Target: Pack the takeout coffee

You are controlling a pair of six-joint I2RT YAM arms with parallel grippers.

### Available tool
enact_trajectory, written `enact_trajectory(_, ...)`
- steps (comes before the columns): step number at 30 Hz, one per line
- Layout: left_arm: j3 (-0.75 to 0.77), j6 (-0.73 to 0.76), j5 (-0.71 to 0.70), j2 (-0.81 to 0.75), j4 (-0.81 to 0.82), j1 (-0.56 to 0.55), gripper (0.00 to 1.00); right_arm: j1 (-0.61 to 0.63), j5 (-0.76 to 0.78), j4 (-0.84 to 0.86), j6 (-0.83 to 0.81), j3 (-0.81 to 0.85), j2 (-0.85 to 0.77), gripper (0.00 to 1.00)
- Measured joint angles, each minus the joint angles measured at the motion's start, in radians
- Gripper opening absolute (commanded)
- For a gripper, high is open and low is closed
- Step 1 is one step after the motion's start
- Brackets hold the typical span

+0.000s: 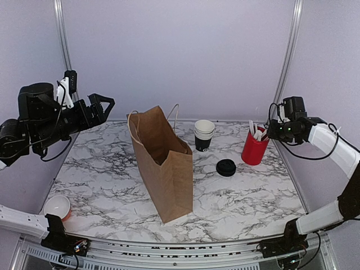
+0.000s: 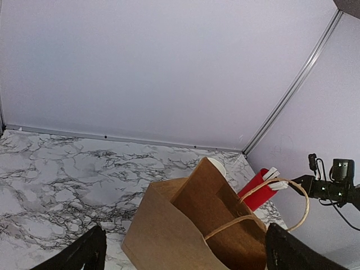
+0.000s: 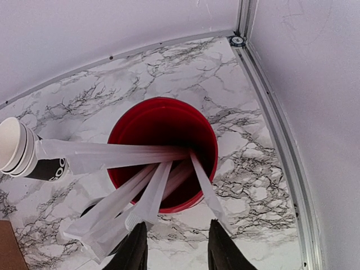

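Observation:
No lidded black cup shows in any view. A black plastic lid (image 1: 226,167) lies flat on the marble table (image 1: 107,169), right of the open brown paper bag (image 1: 163,160). My left gripper (image 1: 104,103) is open and empty, held high to the left of the bag. In the left wrist view its fingers (image 2: 84,254) spread wide, with the bag some way beyond them. My right gripper (image 1: 271,130) is open just above the red cup of white sachets (image 1: 254,147). In the right wrist view its fingertips (image 3: 135,247) sit near the red cup's (image 3: 163,140) rim, holding nothing.
A stack of lidless white-rimmed black cups (image 1: 204,135) stands behind the bag, also in the right wrist view (image 3: 22,152). A small red cup with a white inside (image 1: 57,207) sits at the front left corner. Walls close the table on three sides.

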Motion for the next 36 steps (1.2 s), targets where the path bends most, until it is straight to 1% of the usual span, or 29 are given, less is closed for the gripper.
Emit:
enact_trajectory(4, -0.005, -0.005, 0.000, -0.002, -0.001, 0.000, 0.99, 0.000, 0.003, 0.010, -0.007, 0.000, 0.001, 0.35)
enact_trajectory(8, -0.006, -0.010, 0.001, -0.002, -0.002, 0.000, 0.99, 0.000, -0.005, 0.012, -0.008, 0.000, -0.007, 0.38)
enact_trajectory(16, -0.006, -0.012, 0.001, 0.000, -0.004, 0.002, 0.99, 0.000, -0.003, -0.009, -0.008, 0.034, -0.075, 0.43)
enact_trajectory(20, -0.006, -0.012, 0.004, 0.005, -0.004, 0.003, 0.99, 0.000, 0.013, -0.013, -0.009, 0.038, -0.088, 0.42)
enact_trajectory(29, -0.006, -0.012, 0.019, 0.010, -0.004, 0.006, 0.99, 0.000, 0.040, -0.016, -0.026, 0.033, -0.008, 0.39)
enact_trajectory(36, -0.006, -0.012, 0.020, 0.010, -0.004, 0.007, 0.99, 0.000, 0.064, -0.002, -0.045, 0.032, 0.063, 0.33)
